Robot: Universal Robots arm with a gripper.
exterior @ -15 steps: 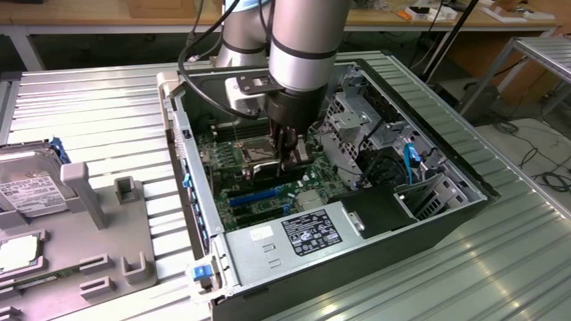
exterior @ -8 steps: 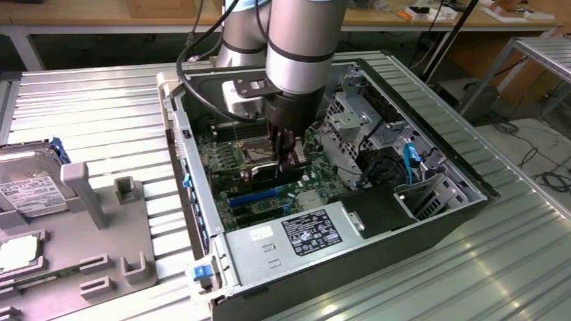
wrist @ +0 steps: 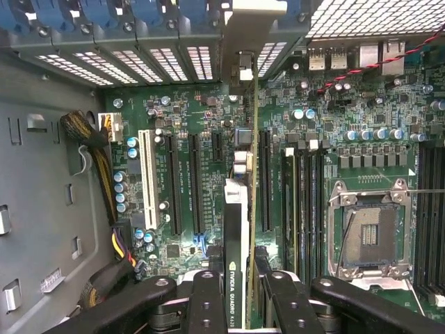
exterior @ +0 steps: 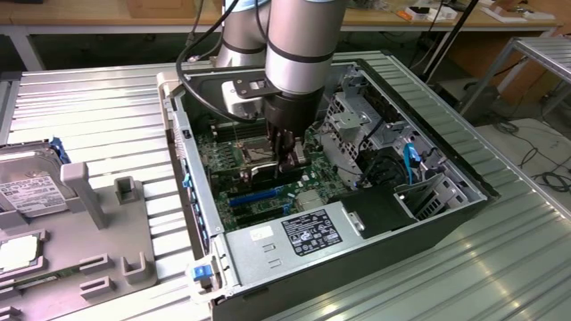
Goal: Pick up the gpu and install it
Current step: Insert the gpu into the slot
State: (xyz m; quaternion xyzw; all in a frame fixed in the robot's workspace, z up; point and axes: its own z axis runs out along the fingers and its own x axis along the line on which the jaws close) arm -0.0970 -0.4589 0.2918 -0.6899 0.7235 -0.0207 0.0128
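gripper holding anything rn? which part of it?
The gripper is shut on the gpu, held edge-on over the motherboard. Its fingers clamp both faces at the black cooler, at the end away from the silver bracket.

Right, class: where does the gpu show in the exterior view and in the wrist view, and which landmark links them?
Exterior view: the gpu sits in the gripper, inside the open case, beside the CPU socket.
Wrist view: the gpu runs edge-on through the middle, over the expansion slots.
Shared landmark: the CPU socket.
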